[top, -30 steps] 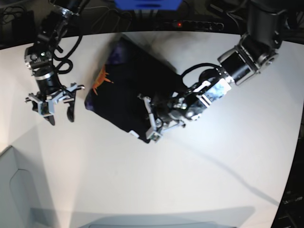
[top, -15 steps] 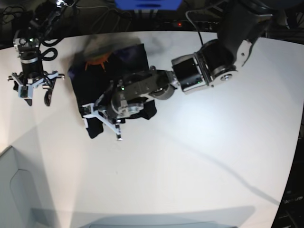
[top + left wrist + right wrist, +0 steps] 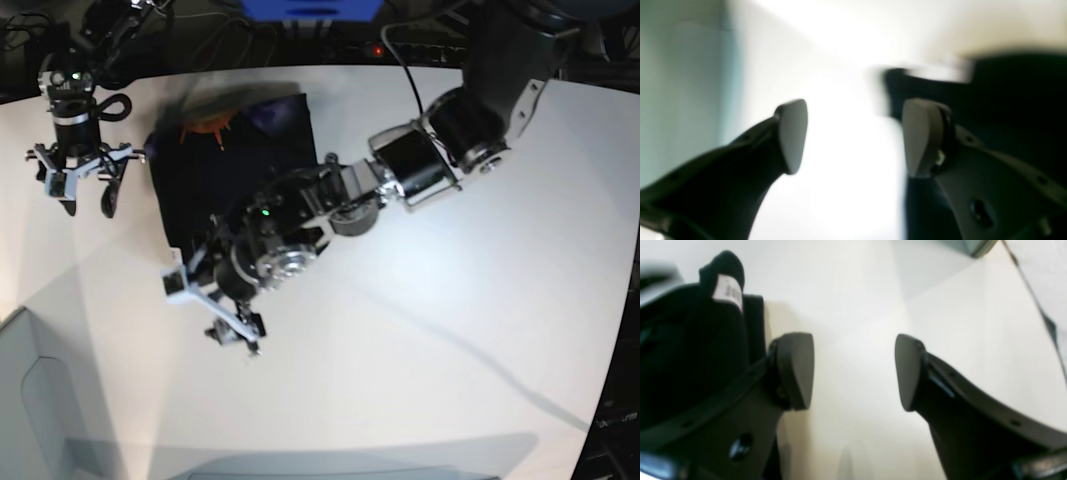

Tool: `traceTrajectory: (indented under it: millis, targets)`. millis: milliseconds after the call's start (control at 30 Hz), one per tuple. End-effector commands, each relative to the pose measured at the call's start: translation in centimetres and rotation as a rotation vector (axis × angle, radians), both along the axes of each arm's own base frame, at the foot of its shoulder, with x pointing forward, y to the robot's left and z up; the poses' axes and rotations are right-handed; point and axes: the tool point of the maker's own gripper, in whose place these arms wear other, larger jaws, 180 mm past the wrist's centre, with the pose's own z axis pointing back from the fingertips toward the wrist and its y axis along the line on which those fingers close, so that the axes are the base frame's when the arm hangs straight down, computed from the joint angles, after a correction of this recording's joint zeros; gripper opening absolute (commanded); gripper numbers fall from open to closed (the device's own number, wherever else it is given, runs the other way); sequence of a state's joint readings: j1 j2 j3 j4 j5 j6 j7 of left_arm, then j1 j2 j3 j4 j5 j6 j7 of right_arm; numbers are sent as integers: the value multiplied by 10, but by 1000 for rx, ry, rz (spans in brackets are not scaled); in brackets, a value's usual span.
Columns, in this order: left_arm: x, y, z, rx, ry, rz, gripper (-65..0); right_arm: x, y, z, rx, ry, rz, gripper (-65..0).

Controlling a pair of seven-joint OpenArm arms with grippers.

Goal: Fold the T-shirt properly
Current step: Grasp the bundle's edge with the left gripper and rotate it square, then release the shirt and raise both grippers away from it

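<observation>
The black T-shirt [image 3: 235, 175] lies folded in a compact block on the white table [image 3: 450, 330], with a bit of orange print [image 3: 205, 125] at its far edge. My left gripper [image 3: 210, 310] is open and empty, just off the shirt's front-left corner. In the left wrist view the left gripper [image 3: 853, 136] hangs over bare table with the shirt [image 3: 1013, 100] on the right. My right gripper [image 3: 88, 203] is open beside the shirt's left edge. In the right wrist view the right gripper [image 3: 853, 371] is empty; the shirt [image 3: 690, 360] and its white tag [image 3: 727, 291] lie left.
A pale grey bin or panel [image 3: 40, 410] sits at the front left corner. Cables and a blue object [image 3: 310, 8] lie behind the table's far edge. The left arm [image 3: 440, 150] stretches across the table's middle from the right.
My left gripper has moved toward the front, off the shirt onto bare table. My right gripper has shifted slightly right, toward the shirt's left edge. The shirt stays where it was half a second ago.
</observation>
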State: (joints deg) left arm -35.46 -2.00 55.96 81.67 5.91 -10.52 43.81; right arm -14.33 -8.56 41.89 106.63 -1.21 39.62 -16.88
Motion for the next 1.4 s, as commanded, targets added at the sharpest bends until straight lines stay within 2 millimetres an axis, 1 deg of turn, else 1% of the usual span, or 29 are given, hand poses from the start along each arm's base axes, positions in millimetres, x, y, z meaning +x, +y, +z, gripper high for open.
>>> traceTrajectory:
  millis: [0, 67, 100, 167, 200, 233, 300, 333, 400, 467, 500, 567, 633, 700, 800, 867, 933, 967, 1033, 1100, 1133, 1167, 1200, 1267, 1300, 1367]
  targets:
    - [12, 4, 39, -94, -73, 27, -218, 5, 3, 15, -5, -56, 11, -277]
    - [22, 36, 73, -205, -115, 107, -218, 7, 8, 24, -16, -76, 26, -300]
    - [27, 57, 81, -238, -127, 158, -218, 7, 12, 28, -24, -80, 41, -318]
    - [31, 104, 86, -298, -129, 269, -218, 3, 24, 31, -33, -77, 77, -356]
    - [32, 128, 83, -314, -126, 328, -218, 3, 34, 32, -29, -75, 106, -381]
    - [32, 153, 79, -323, -121, 389, -218, 2, 44, 31, -24, -71, 136, -410]
    - [27, 203, 64, -318, -105, 510, -218, -3, 67, 25, -1, -52, 198, -475]
    - [22, 228, 53, -310, -91, 573, -218, -5, 77, 22, 14, -41, 225, -510]
    - [10, 269, 32, -293, -57, 681, -218, -12, 92, 15, 38, -17, 264, -565]
    - [-5, 306, 13, -280, -20, 785, -218, -19, 102, 7, 58, 9, 287, -601]
    - [-13, 320, 5, -279, -7, 830, -218, -21, 105, 4, 65, 19, 294, -609]
    - [-27, 347, -8, -269, 20, 912, -218, -28, 110, -8, 88, 51, 302, -612]
    - [-39, 365, -17, -277, 38, 979, -218, -32, 110, -25, 116, 90, 292, -612]
    - [-48, 380, -20, -303, 56, 1031, -218, -37, 112, -41, 147, 127, 288, -612]
    - [-57, 399, -19, -382, 78, 1090, -218, -37, 113, -58, 181, 158, 280, -612]
    - [-60, 409, -16, -442, 85, 1119, -218, -38, 115, -65, 196, 171, 277, -612]
    - [-67, 419, -18, -475, 104, 1151, -218, -35, 114, -62, 193, 163, 278, -613]
    - [-72, 421, -22, -478, 129, 1166, -218, -33, 113, -56, 181, 148, 280, -614]
    - [-79, 426, -27, -491, 164, 1195, -218, -27, 108, -33, 135, 95, 281, -615]
    - [-87, 433, -31, -508, 193, 1226, -219, -24, 97, -9, 88, 41, 265, -615]
    - [-91, 436, -33, -522, 210, 1241, -219, -22, 93, 2, 86, 11, 254, -615]
    - [-95, 438, -34, -539, 224, 1251, -219, -22, 89, 8, 93, -9, 241, -613]
    - [-98, 439, -36, -557, 242, 1258, -219, -22, 83, 11, 97, -21, 223, -613]
    - [-109, 444, -40, -593, 271, 1283, -219, -24, 69, 4, 99, -6, 183, -613]
    - [-112, 448, -39, -615, 274, 1293, -219, -25, 65, -1, 106, 4, 167, -613]
    - [-120, 454, -40, -648, 284, 1314, -220, -32, 58, -19, 134, 42, 137, -613]
